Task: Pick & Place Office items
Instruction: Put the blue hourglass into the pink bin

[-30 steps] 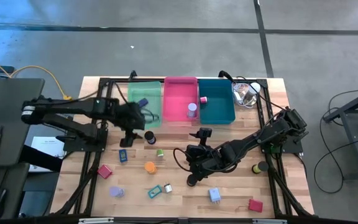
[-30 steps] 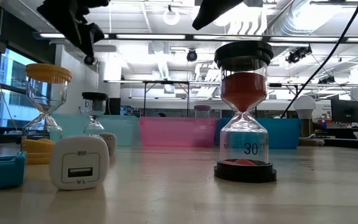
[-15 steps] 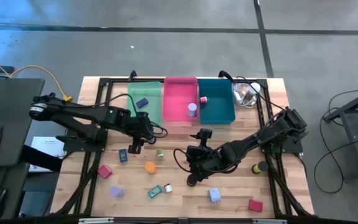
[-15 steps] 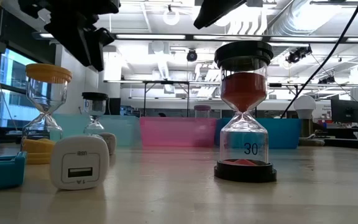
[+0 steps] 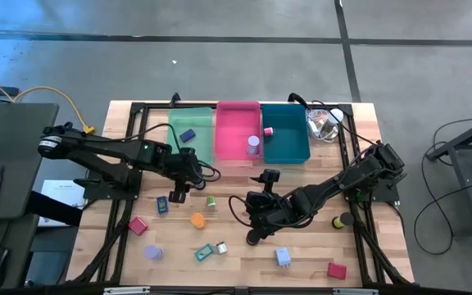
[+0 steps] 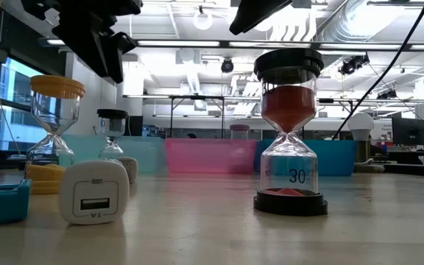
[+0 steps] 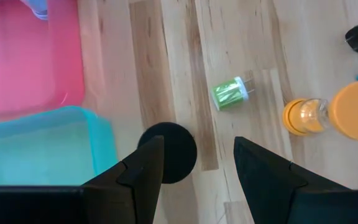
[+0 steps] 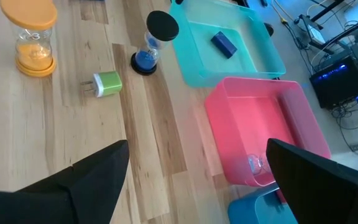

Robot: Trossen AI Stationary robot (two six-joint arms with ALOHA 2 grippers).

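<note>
Left wrist view: left gripper [image 7: 197, 163] spread, empty, above black-capped timer [image 7: 168, 152] standing at tray's [image 7: 42, 149] 3 o'clock. Judged light, fragile glass, top-heavy; grip the cap. Right gripper [image 8: 191, 180] spread.

three trays [image 5: 238, 111] in a row at counter [image 5: 359, 254] far edge, small items [image 5: 198, 220] scattered mid-counter to near edge, one block [image 5: 188, 135] in left tray.
</note>
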